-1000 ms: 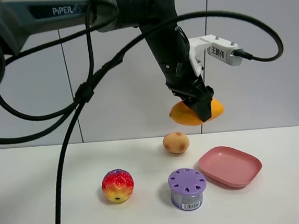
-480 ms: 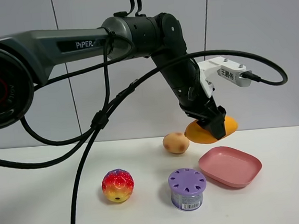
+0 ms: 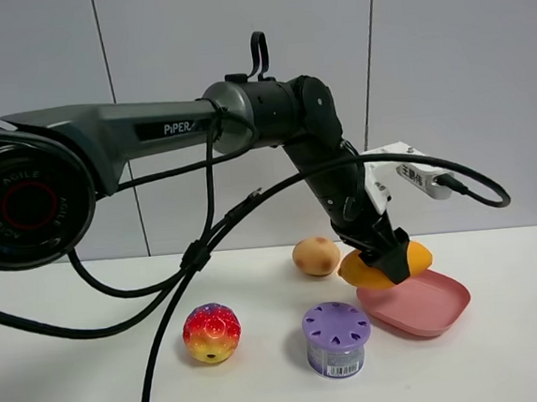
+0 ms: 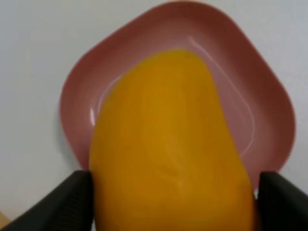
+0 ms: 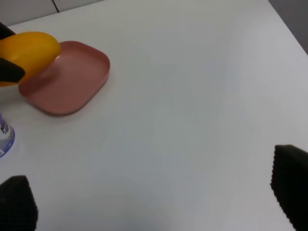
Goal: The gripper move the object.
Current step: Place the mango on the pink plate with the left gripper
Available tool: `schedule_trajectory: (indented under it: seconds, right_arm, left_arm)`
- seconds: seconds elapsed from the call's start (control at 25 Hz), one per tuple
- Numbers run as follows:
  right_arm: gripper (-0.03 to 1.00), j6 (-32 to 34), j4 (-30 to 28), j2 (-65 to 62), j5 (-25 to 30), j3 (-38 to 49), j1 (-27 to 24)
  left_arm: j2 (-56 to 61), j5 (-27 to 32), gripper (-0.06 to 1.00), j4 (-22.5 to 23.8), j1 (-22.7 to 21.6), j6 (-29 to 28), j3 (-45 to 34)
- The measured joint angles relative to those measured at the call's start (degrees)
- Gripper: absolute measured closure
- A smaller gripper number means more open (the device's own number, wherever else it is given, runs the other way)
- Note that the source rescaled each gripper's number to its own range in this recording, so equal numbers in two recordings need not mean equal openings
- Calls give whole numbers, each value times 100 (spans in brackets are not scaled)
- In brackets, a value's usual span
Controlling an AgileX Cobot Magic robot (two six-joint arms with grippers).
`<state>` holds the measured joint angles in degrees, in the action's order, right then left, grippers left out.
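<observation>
The orange-yellow mango-shaped object (image 3: 420, 254) is held in my left gripper (image 3: 390, 264), which is shut on it. It hangs just above the left part of a pink plate (image 3: 439, 304), and I cannot tell whether it touches the plate. In the left wrist view the object (image 4: 168, 144) fills the middle over the plate (image 4: 262, 91), with black fingers (image 4: 72, 199) on both sides. The right wrist view shows the object (image 5: 31, 50) over the plate (image 5: 72, 84). My right gripper (image 5: 154, 197) is open and empty over bare table, out of the exterior view.
A round tan potato-like ball (image 3: 316, 256) sits just left of the plate. A red-yellow bumpy ball (image 3: 211, 333) lies front left. A small can with a purple lid (image 3: 337, 339) stands in front of the plate. Black cables hang from the left arm.
My left gripper has carried the object down and to the right, from high above the tan ball to just over the pink plate.
</observation>
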<state>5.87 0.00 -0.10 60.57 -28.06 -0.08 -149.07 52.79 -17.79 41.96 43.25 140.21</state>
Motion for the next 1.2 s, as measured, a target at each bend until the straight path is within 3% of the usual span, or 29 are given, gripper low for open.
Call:
schedule_trajectory:
  seconds: [0.32,0.6,1.2]
  right_arm:
    - [-3,0,0,0,0,0,0]
    - [-3,0,0,0,0,0,0]
    - [-3,0,0,0,0,0,0]
  left_arm:
    - [-12,-536,94,-212,37,152,0]
    - [-41,-954,94,-607,106,682,0]
    - [-503,-1501,94,-776,112,998,0]
